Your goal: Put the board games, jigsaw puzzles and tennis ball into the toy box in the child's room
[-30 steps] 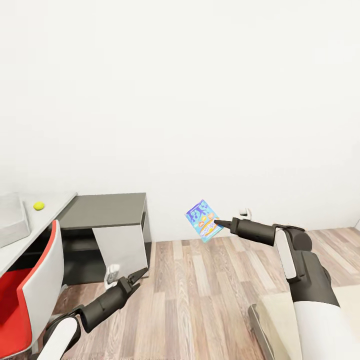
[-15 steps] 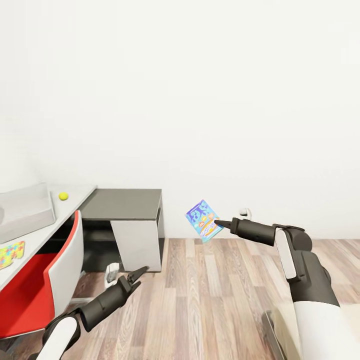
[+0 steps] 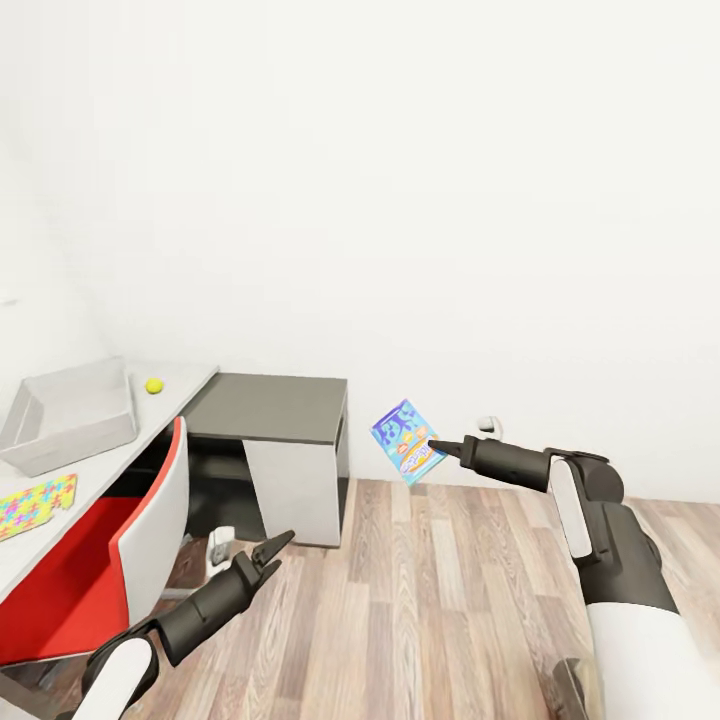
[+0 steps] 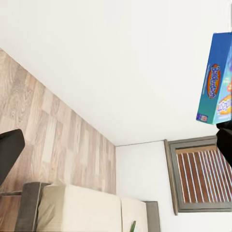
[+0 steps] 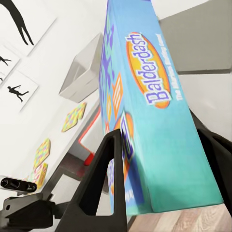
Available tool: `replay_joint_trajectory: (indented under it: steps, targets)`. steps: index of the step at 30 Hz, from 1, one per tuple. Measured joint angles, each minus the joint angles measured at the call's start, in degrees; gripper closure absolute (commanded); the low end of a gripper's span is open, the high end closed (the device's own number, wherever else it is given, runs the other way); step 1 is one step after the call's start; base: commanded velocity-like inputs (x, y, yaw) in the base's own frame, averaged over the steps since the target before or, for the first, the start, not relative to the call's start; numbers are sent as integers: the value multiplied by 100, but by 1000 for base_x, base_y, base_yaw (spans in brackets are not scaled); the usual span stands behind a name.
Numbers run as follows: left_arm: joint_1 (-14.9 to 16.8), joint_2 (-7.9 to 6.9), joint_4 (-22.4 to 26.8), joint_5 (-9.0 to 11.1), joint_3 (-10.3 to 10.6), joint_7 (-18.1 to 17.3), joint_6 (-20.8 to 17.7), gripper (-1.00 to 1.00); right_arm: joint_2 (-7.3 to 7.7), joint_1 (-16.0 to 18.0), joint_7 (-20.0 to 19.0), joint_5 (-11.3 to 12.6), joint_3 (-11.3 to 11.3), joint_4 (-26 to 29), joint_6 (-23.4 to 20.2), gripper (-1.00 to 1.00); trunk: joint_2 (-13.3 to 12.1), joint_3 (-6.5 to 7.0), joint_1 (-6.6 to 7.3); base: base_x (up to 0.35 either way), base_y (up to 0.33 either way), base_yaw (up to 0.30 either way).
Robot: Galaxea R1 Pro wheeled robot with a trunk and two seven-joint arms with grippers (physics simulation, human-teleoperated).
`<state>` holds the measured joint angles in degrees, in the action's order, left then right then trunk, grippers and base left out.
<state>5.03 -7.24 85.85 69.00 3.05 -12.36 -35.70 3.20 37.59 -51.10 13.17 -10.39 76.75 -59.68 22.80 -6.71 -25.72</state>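
carrying a blue board game (image 3: 407,441) toward the table (image 3: 262,408), clamped edge-on between the right gripper (image 3: 436,446) fingers, held up over the wood floor (image 3: 420,600) and well apart from the toy box (image 3: 70,414). reading "balderdash" along the box edge in the right wrist view (image 5: 154,96), with one dark finger (image 5: 104,169) pressing on each side.

hanging low with the left gripper (image 3: 272,548), fingers wide open, nothing between them.

sitting on the light-grey top: toy box near the wall, looking empty as far as its inside is showing, tennis ball (image 3: 154,385) just beside it, one jigsaw puzzle (image 3: 35,499) nearer, behind the red chair (image 3: 95,560). showing more puzzle squares (image 5: 75,116) on the table in the right wrist view, near the bin (image 5: 84,72).

judging the task as barely begun: nothing visibly in the box, one game in hand, ball and puzzles waiting on the table, the other two games out of sight. needing next: closing in on the table, then lowering the game flat into the bin.
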Motion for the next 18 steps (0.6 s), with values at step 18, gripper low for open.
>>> replay_joint_trajectory:
  steps: [18]
  targets:
    - [-45, -17, 2, -10, -1, -120, 186, -100, 12, -1, 1, 8, 1, 3, 1, 100, 0, -13, 0, 327, 0, 179]
